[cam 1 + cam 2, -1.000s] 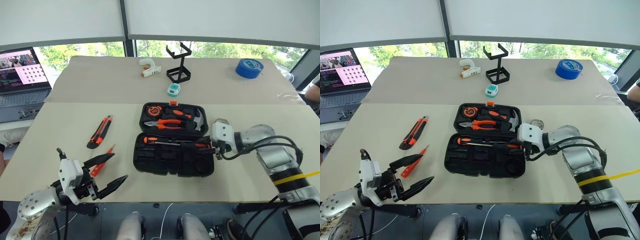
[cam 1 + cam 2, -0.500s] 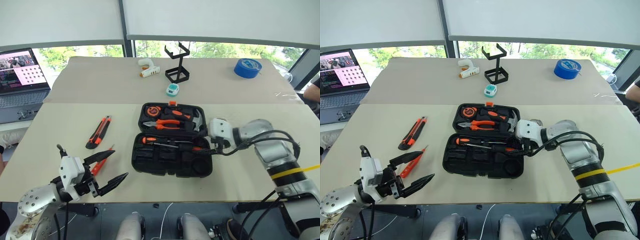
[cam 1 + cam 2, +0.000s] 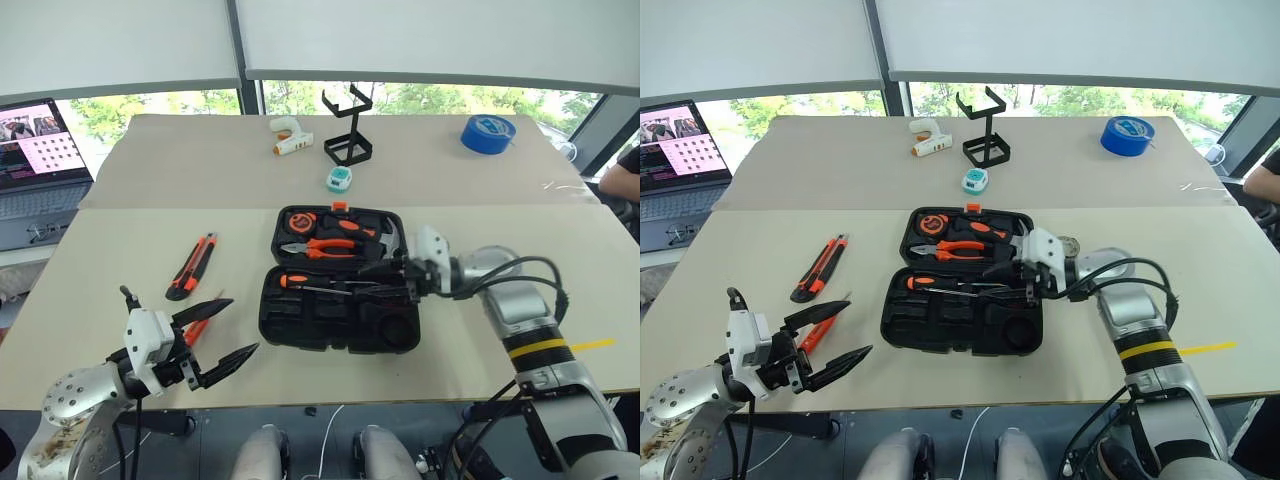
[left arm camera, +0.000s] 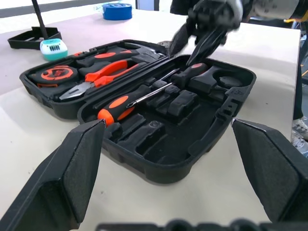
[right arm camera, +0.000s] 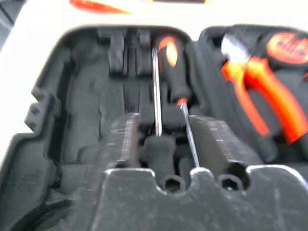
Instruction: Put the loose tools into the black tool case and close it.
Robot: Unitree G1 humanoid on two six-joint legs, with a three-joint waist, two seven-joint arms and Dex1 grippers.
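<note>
Windows (image 3: 420,98) run behind a big tan table (image 3: 130,250). The black tool case (image 3: 340,318) lies open in the middle, two screwdrivers (image 3: 330,283) inside. The right gripper (image 3: 388,277) hangs over them, fingers slightly apart; the left gripper (image 3: 222,338) is wide open near the table's front edge.

Our left pincer (image 3: 215,335) rests low at our left with its black fingers spread wide. Our right arm bends inward, its pincer (image 3: 1006,268) aimed leftward and slightly down, fingers parted narrowly.
</note>
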